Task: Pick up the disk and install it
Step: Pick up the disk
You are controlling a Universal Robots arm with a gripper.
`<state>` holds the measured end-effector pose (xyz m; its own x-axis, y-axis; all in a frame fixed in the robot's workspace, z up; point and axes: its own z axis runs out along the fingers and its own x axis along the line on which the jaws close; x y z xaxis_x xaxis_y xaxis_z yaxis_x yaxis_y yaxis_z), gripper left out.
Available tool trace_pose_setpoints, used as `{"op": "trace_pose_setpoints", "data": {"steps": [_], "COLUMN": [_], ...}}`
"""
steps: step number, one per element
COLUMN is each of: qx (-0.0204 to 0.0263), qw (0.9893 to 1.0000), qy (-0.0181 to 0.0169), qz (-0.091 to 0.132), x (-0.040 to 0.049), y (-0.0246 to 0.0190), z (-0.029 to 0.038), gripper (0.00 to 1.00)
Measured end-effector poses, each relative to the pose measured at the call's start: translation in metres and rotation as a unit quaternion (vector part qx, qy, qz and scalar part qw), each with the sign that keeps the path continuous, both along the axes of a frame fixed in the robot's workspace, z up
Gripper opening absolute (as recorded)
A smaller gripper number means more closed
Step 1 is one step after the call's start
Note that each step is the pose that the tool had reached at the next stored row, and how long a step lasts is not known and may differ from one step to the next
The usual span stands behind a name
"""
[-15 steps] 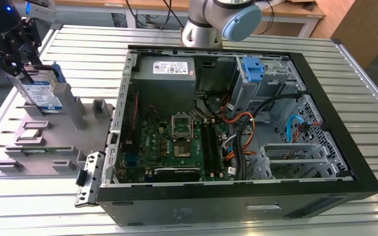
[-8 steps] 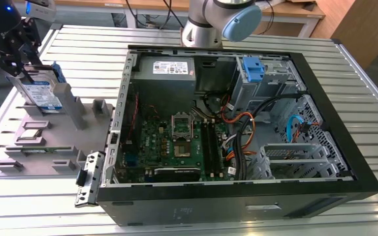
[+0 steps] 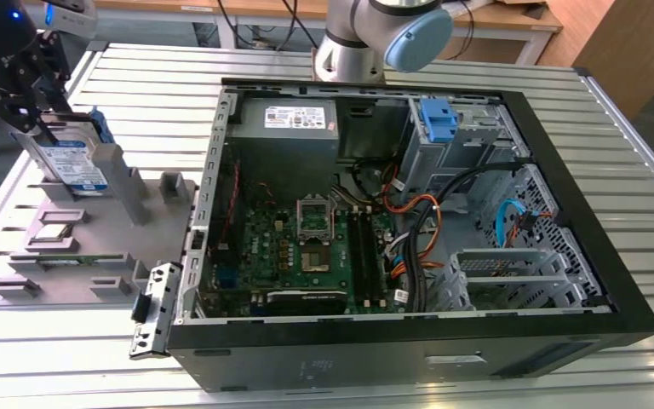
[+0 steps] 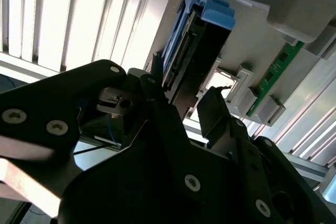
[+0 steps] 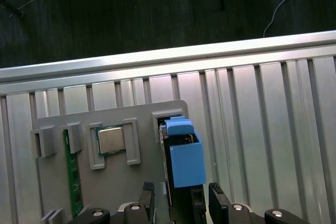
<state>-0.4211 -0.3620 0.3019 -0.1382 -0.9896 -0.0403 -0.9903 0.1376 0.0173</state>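
Disk (image 3: 77, 169) upright in grey holder (image 3: 88, 247), top partly behind hand (image 3: 43, 128)

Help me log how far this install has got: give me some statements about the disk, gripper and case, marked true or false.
1. The disk stands on edge in the grey holder, outside the computer case. True.
2. The gripper reaches into the computer case. False: it is over the disk at the holder, on the exterior view's left, fingers open on either side of it.
3. A processor chip sits in a holder pocket next to the disk. True.
4. The blue bracket lies on the holder. False: it sits in the case's drive bay.
5. A green memory stick is in the holder too. True.
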Motion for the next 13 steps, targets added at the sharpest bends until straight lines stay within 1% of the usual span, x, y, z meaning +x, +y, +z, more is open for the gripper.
{"op": "trace_pose_setpoints", "data": {"steps": [3,11,13], "qx": [0.0000,0.0000,0.0015], "qw": [1.0000,0.9997,0.9997], "qy": [0.0015,0.0015,0.0015], "qz": [0.000,0.023,0.026], "x": [0.0001,0.0021,0.0029], "y": [0.0000,-0.0001,-0.0001], "z": [0.0000,0.0001,-0.0001], "gripper": [0.53,0.53,0.53]}}
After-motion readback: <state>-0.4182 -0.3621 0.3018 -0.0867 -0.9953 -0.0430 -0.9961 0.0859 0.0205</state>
